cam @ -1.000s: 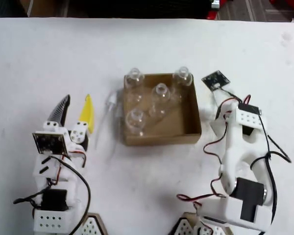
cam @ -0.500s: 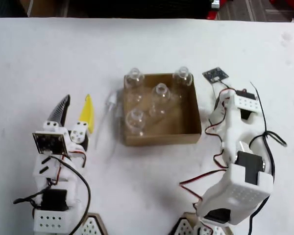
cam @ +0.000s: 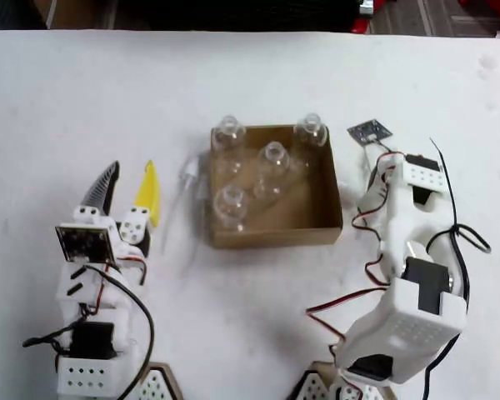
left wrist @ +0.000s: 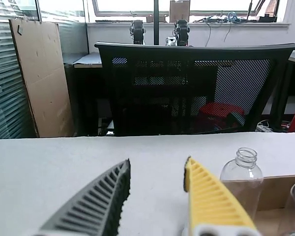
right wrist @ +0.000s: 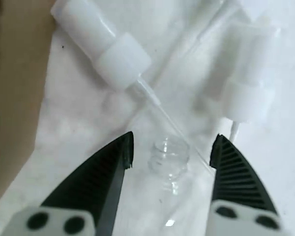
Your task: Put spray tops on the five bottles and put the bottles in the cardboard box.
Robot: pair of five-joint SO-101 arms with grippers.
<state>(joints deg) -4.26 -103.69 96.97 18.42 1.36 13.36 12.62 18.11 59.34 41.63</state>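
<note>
White table [cam: 83, 83] carried everything; cardboard box [cam: 275, 235] sat between the two arms, off the yellow-finger side of left gripper [cam: 125, 190]; left gripper was spread wide, grasping nothing; right gripper [right wrist: 173, 145] was spread wide too, released, one finger on each side of a clear bottle [right wrist: 170, 156], touching neither; four bottles [cam: 272, 158] stood open-necked inside the box; two spray tops [right wrist: 105, 42] lay just past the right gripper's fingertips; another spray top [cam: 187, 175] lay between left gripper and box.
</note>
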